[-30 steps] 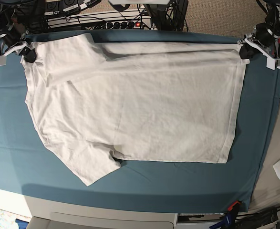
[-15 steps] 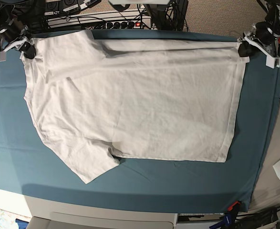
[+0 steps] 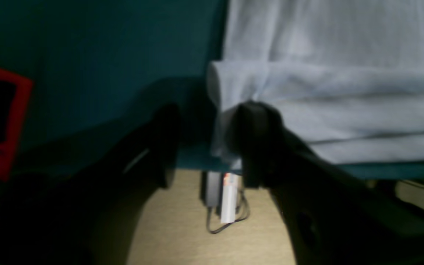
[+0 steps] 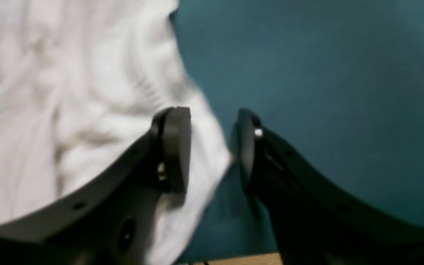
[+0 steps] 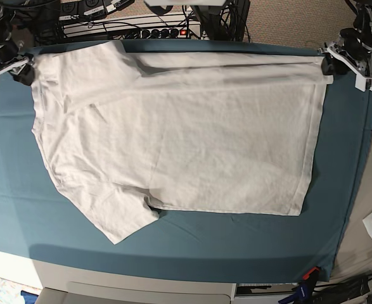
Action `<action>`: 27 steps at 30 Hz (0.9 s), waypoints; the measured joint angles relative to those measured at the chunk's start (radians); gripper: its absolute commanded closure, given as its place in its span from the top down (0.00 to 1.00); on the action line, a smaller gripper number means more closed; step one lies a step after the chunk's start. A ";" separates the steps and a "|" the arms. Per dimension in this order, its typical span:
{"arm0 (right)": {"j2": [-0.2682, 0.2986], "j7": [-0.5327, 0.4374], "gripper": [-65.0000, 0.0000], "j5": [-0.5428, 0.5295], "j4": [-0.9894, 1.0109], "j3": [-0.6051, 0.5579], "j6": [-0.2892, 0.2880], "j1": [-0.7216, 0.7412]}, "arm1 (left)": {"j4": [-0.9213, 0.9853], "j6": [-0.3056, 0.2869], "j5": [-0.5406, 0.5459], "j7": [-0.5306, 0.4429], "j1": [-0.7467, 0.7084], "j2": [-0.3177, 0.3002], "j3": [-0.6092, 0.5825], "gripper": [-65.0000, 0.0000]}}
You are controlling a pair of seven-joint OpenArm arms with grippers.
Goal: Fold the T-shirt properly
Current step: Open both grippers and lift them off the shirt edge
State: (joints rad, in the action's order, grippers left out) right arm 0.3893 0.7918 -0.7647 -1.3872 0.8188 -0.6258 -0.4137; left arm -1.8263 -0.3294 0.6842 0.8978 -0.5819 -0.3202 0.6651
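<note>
The T-shirt [image 5: 179,133] lies flat on the teal table cover [image 5: 236,240]; left gripper [image 3: 206,147] and right gripper [image 4: 212,151] both gape, holding nothing; a power strip [image 5: 141,30] sits behind.

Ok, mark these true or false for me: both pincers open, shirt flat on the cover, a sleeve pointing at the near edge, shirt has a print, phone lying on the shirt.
1. Both pincers stand open: true; the left pincer and right pincer each show a gap.
2. The T-shirt lies spread on the teal table cover: true.
3. One sleeve points toward the near edge: true.
4. The shirt carries a print: false; it is plain white.
5. A phone lies on the shirt: false; nothing rests on it.
</note>
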 measured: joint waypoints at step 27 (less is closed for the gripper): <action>0.079 -0.037 0.34 0.206 0.002 -0.040 -0.003 0.358 | -0.003 0.100 -0.066 -0.181 0.368 -0.185 -0.122 0.43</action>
State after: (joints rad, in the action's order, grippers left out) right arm 0.4679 0.7551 -0.5591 -1.3857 0.7788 -0.6285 -0.0559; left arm -1.8290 -0.2291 0.6186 0.7166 -0.2138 -0.5056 0.5426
